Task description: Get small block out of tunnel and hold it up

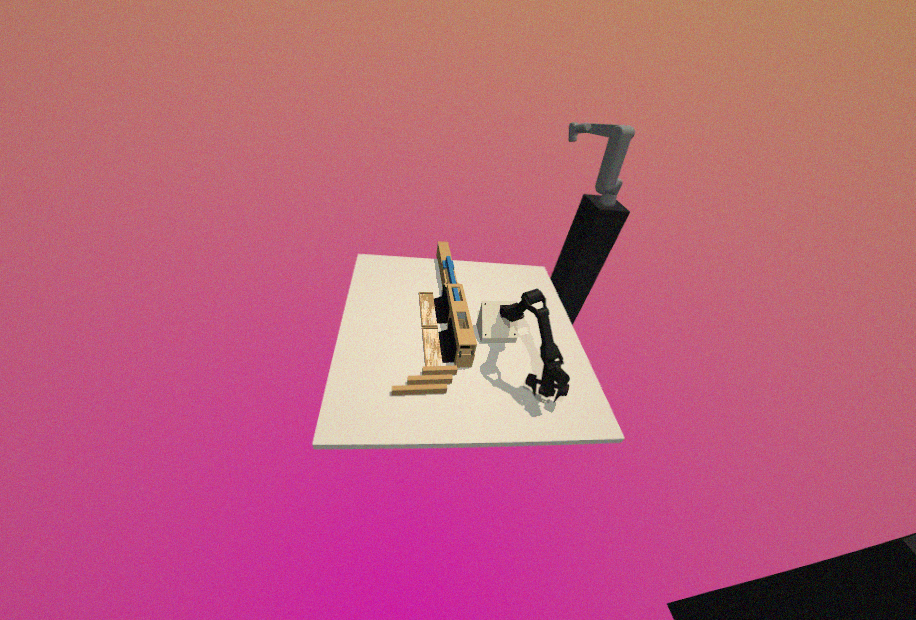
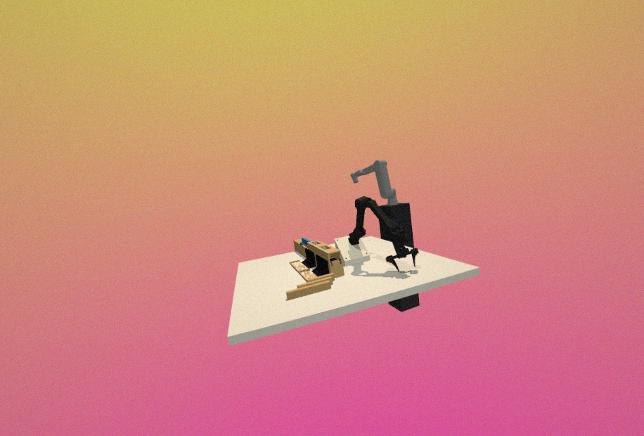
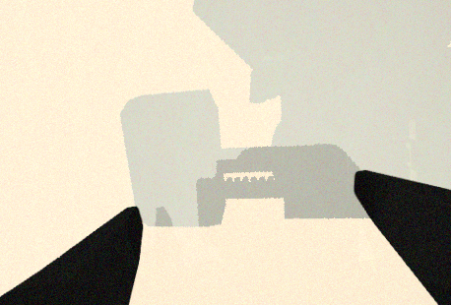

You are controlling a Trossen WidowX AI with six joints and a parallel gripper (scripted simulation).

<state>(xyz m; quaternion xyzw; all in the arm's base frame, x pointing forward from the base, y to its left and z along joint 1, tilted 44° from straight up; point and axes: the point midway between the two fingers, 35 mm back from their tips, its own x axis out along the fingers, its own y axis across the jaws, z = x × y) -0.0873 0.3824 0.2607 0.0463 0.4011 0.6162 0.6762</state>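
White desk (image 1: 371, 424) (image 2: 261, 323) (image 3: 55, 74); black arm (image 1: 545, 329) (image 2: 383, 216) toward right edge, top view. Wooden tunnel (image 1: 466, 335) (image 2: 327, 249) mid-desk, running toward far edge. Claw (image 1: 545, 399) (image 2: 406, 268) (image 3: 249, 198) apart, nothing gripped, toward near right corner. Three rods (image 1: 430, 380) (image 2: 310, 292) nearer near edge. Block's spot: can't tell.

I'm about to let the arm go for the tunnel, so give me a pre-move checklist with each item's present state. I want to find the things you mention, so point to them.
1. Gripper (image 1: 549, 404) (image 2: 406, 268) (image 3: 249, 198) open, nothing between the fingers: ok.
2. Gripper above the table top (image 1: 371, 420) (image 2: 261, 318), not touching the tunnel (image 1: 466, 337) (image 2: 327, 249): ok.
3. Gripper lined up with the tunnel: not ok, it is off to one side.
4. Three loose rods (image 1: 430, 380) (image 2: 307, 290) away from the gripper: ok.
5. Block seen inside the tunnel: cannot tell, too small to make out.
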